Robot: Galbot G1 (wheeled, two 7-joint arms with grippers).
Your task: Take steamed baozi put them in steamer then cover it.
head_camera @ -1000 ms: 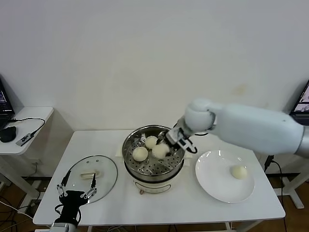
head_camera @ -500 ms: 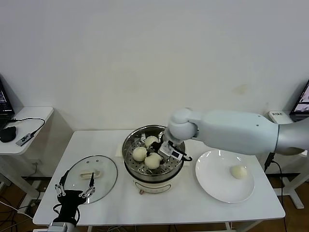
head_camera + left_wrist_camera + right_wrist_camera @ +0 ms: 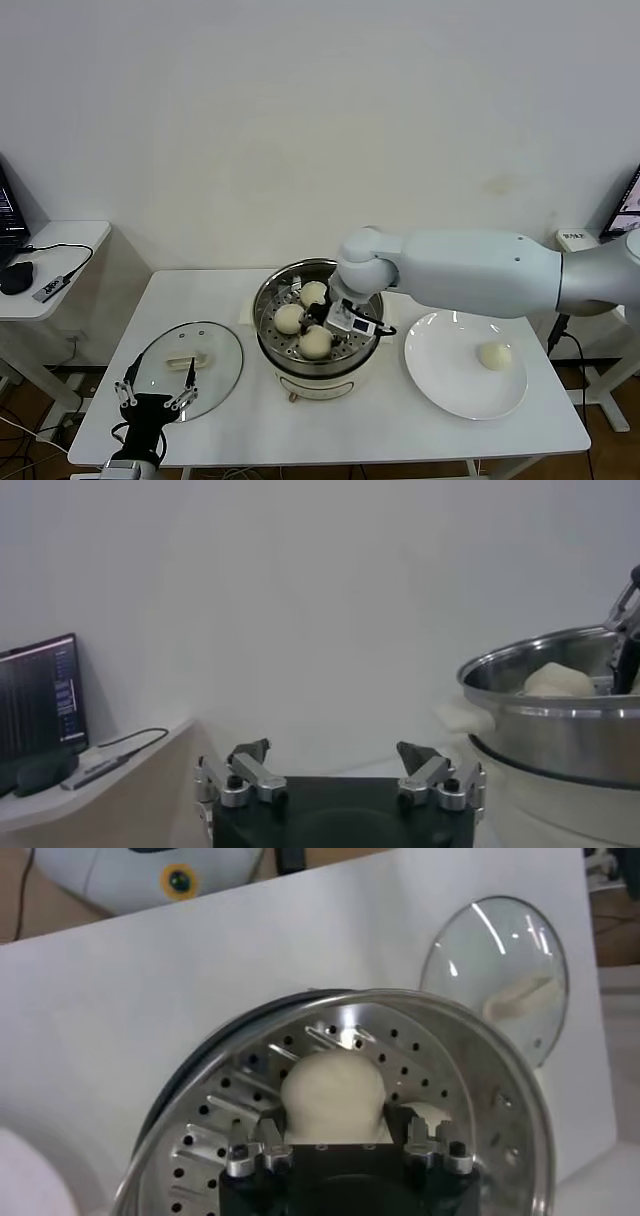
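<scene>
**Third bun lowered into the pot; one left on the plate**

White wall behind, white rectangular tabletop (image 3: 400,420) in front of it, carrying everything noted below.

Round shiny steel steamer pot with perforated tray (image 3: 318,330) stood at the middle of the tabletop on its white base. Right pincer (image 3: 330,330) was reaching down inside the pot from the robot's right. In the right wrist view its two fingers sat on either side of a smooth cream-white dough bun (image 3: 333,1095), pressed against the bun's flanks, closed on it. That bun (image 3: 316,342) was low on the tray, on the side nearest the robot; whether it was resting on the perforated metal or just above it could not be told.

Two more cream-white buns lay on the tray: one (image 3: 289,318) toward the robot's left, one (image 3: 314,293) farther back. All three sat close together.

A fourth bun (image 3: 494,355) lay alone on the flat white round plate (image 3: 450,385), on the robot's right of the pot, well apart from the others.

Round clear glass lid with metal rim and cream oblong handle (image 3: 190,365) lay flat on the tabletop on the robot's left of the pot, handle up.

Left pincer (image 3: 158,398) hung at the near edge of the tabletop, just by the lid's near rim, fingers spread wide and holding nothing.
</scene>
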